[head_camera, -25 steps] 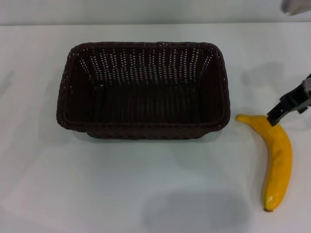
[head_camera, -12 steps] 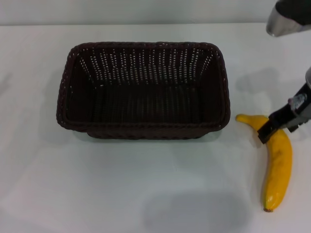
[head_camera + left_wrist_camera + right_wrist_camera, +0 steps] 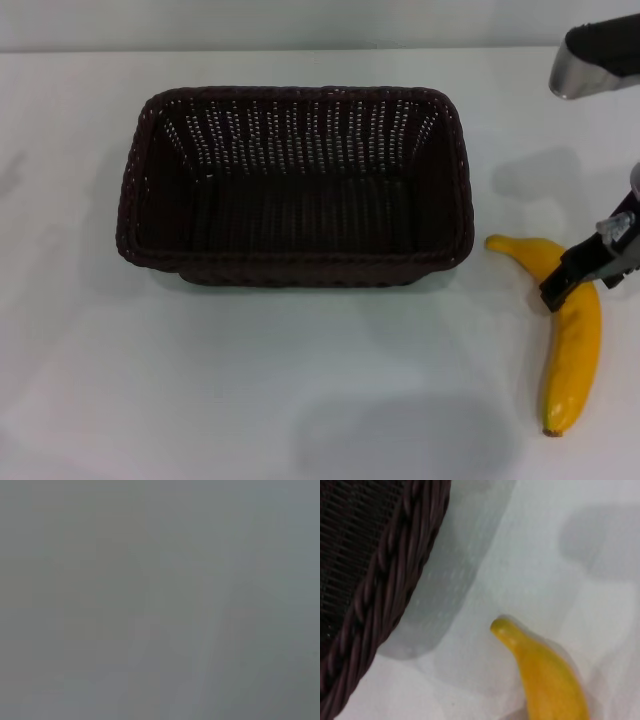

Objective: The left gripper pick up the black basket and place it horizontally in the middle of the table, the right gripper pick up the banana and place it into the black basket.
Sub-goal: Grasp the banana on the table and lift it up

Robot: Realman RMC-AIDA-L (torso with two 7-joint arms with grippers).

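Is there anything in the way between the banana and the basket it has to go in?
Nothing visible. The banana lies on bare white table just right of the basket, with only empty table between them. The basket's inside looks empty too. The right gripper is right at the banana's upper part.

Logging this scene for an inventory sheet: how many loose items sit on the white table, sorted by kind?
Dark woven wicker basket: 1
Curved yellow banana: 1
Total: 2, both on the white table. The right gripper is down at the banana's upper end; it is not counted.
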